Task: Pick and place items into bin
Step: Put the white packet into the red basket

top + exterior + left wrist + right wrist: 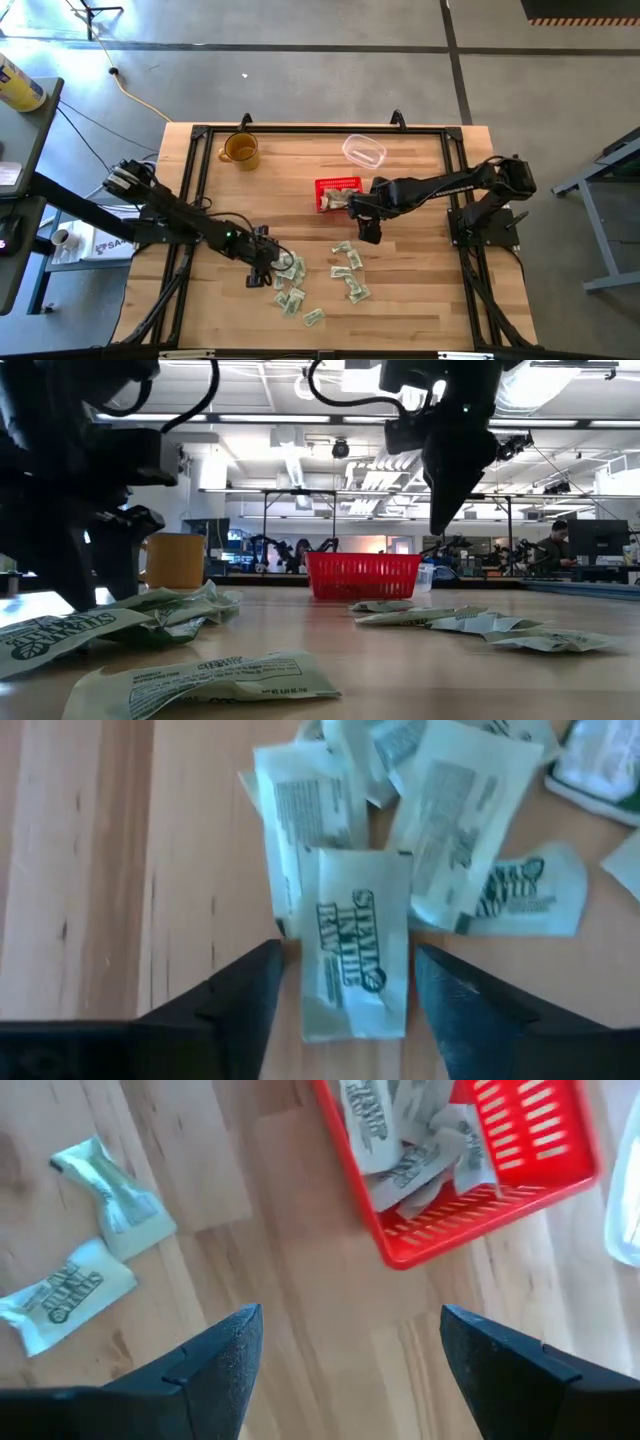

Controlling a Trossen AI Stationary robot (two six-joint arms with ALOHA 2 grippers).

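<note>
High view: wooden tabletop [420,300] with a black frame, two dark arms reaching in from either side.

Left tool [262,272]: low over the near-left cluster of packets [290,285], on that cluster's left edge. In the left wrist view its fingers [240,1000] stand apart on either side of one pale green-and-white packet [355,955] printed with dark lettering; the packet lies flat on the wood between them, and no grip on it can be seen. More packets overlap just beyond it.

Right tool [367,232]: raised above the tabletop, just beside the near side of the red basket [339,185]. In the right wrist view its fingers [215,1360] are spread wide with only bare wood between them, holding nothing.

Red basket: mid-tabletop, slatted sides, upright. Right wrist view shows several packets already lying inside it [400,1150].

Loose packets: one group under and beside the left tool; a second group [348,270] nearer the middle, close to the right tool; one lone packet [314,316] nearest the front edge. All wrinkled, lying flat.

Other contents: amber mug [240,150] at the far-left part of the tabletop; clear plastic container [364,150] beyond the basket, apart from it.

Low view: packets in the foreground, basket [362,574] and mug [174,560] behind them; a person [560,545] sits far off in the room.
</note>
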